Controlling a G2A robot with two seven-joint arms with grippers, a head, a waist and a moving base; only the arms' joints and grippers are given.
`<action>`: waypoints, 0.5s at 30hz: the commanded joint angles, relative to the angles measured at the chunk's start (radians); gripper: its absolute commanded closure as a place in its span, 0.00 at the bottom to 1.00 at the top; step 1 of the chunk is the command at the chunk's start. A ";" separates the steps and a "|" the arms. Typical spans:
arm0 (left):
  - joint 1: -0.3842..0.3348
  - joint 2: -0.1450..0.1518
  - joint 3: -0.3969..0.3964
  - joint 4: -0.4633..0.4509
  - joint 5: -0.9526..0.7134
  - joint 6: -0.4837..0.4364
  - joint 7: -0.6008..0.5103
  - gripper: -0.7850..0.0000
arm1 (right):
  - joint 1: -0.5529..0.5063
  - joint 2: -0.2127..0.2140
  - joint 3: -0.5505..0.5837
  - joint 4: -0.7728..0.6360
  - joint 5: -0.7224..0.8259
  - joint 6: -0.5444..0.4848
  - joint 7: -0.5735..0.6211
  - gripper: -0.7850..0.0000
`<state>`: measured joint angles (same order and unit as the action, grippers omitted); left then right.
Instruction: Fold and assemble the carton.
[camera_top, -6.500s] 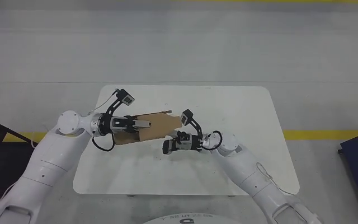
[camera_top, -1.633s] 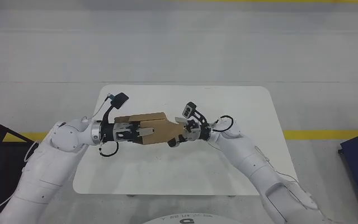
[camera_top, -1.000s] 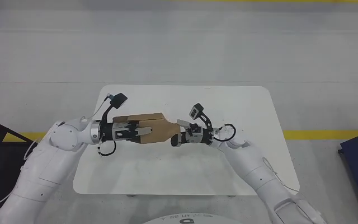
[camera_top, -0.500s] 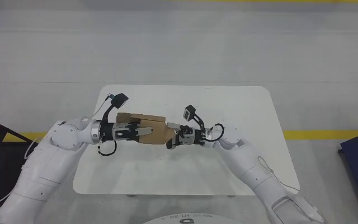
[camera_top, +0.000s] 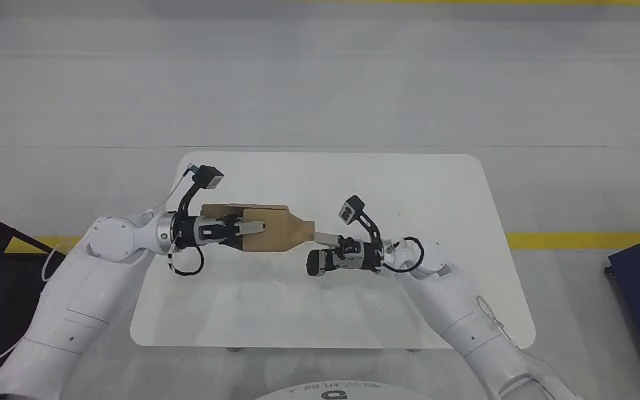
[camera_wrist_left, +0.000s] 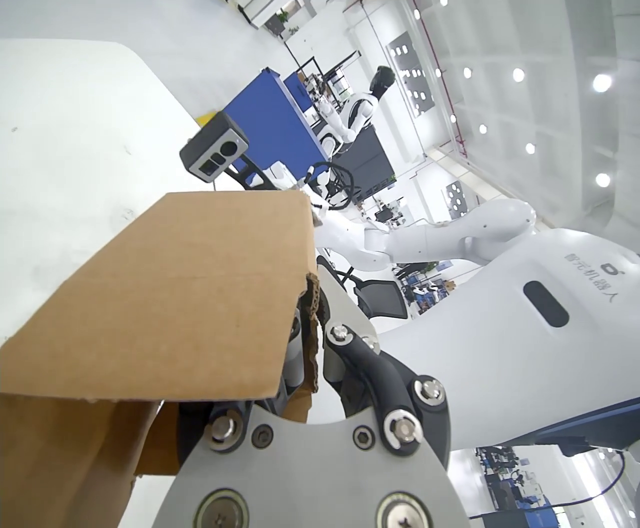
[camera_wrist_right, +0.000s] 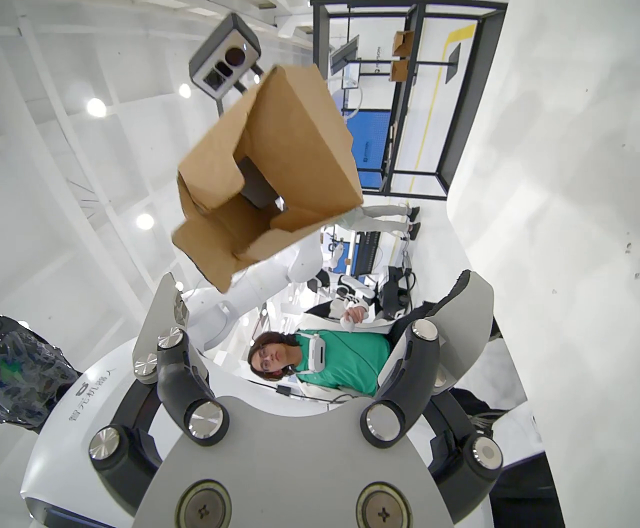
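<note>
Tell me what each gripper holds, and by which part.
Left gripper clamps the carton by a wall at its end nearest that arm. Right gripper is open, holding nothing.

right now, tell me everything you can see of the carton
The carton is plain brown corrugated cardboard, opened into a rectangular tube and held on its side over the table. The end facing the right gripper is open, with flaps partly folded inward and the hollow inside visible. The left gripper holds the other end, its fingers shut on a wall. The right gripper is open and apart from it.
</note>
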<state>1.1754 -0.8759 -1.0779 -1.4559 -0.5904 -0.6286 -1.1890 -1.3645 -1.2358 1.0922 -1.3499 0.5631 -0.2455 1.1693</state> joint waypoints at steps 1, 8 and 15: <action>-0.005 -0.003 0.001 0.008 -0.009 0.002 -0.001 1.00 | -0.005 0.004 -0.005 -0.005 -0.029 0.010 0.006 0.00; -0.013 -0.008 0.002 0.011 -0.022 0.009 -0.011 1.00 | 0.021 0.000 -0.049 0.002 -0.096 0.078 -0.058 0.00; -0.017 -0.014 0.011 0.001 -0.010 0.013 -0.016 1.00 | 0.083 -0.020 -0.108 0.047 -0.086 0.101 -0.139 0.00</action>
<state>1.1594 -0.8889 -1.0680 -1.4553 -0.6015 -0.6156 -1.2045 -1.2919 -1.2523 0.9932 -1.3114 0.4741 -0.1446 1.0443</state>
